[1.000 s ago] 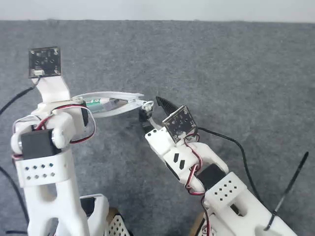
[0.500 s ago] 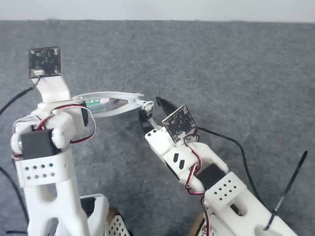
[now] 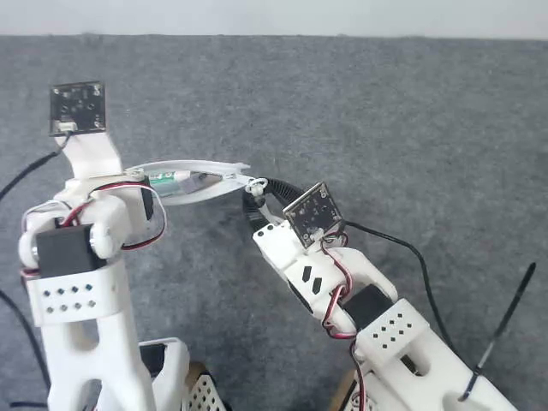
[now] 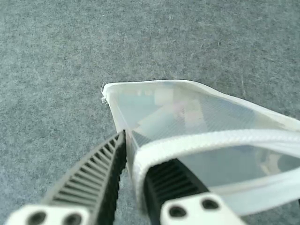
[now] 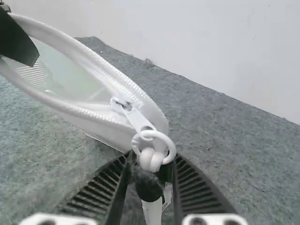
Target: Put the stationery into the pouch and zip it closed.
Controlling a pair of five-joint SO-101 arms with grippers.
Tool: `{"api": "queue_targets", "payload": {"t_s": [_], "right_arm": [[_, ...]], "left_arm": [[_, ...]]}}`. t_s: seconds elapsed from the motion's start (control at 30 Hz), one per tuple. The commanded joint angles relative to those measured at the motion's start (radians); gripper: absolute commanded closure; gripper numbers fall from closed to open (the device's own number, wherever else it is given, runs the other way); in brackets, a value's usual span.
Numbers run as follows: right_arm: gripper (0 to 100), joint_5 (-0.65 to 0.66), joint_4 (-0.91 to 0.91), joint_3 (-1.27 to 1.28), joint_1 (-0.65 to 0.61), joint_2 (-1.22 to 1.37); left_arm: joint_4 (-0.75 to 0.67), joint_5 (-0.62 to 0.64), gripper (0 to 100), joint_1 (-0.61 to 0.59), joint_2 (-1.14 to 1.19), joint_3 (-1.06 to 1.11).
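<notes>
While pinched at both ends, judged under fair control. Item inspected: pouch (image 3: 195, 181), clear-walled with a white zip rim, stretched between the two arms over the grey worktop (image 3: 428, 128); contact with the worktop not determinable. Stationery (image 4: 164, 110) seen through the wall, already inside.

Left gripper (image 4: 133, 152): jaws pressed onto the pouch rim at the mouth, one inside, one outside. Right gripper (image 5: 150, 171): jaws closed in on the zip pull (image 5: 152, 147) at the opposite end. Rims seen parted behind the pull, so zip judged not yet run.

Handling assessment: light, limp, thin film, prone to buckle and slide under a one-sided tug. Rim tape the stiffest part and the proper hold. Pull small and rounded, liable to slip from the jaws; best taken at the tab and drawn in line with the rim against the left hold.
</notes>
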Motion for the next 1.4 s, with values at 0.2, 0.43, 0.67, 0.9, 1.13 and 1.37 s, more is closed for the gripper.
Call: {"api": "queue_targets", "payload": {"t_s": [0.2,0.43,0.67,0.9,1.13,1.37], "right_arm": [[99.4,0.031,0.12,-0.035,0.01,-0.045],[99.2,0.037,0.42,-0.117,0.01,-0.216],[99.2,0.126,0.585,-0.152,-0.05,-0.28],[99.2,0.164,0.676,-0.152,-0.116,-0.357],[99.2,0.164,0.777,-0.152,-0.203,-0.519],[99.2,0.213,0.834,-0.147,-0.286,-0.573]], "left_arm": [[-0.023,-0.012,99,0.003,-0.038,-0.015],[-0.025,-0.012,99,0.003,-0.043,-0.015],[-0.025,-0.018,97,0.003,-0.046,-0.022],[-0.071,-0.061,83,0.009,-0.046,-0.027],[-0.074,-0.071,77,0.037,-0.046,-0.14],[-0.075,-0.176,75,0.258,-0.037,-0.166]]}}
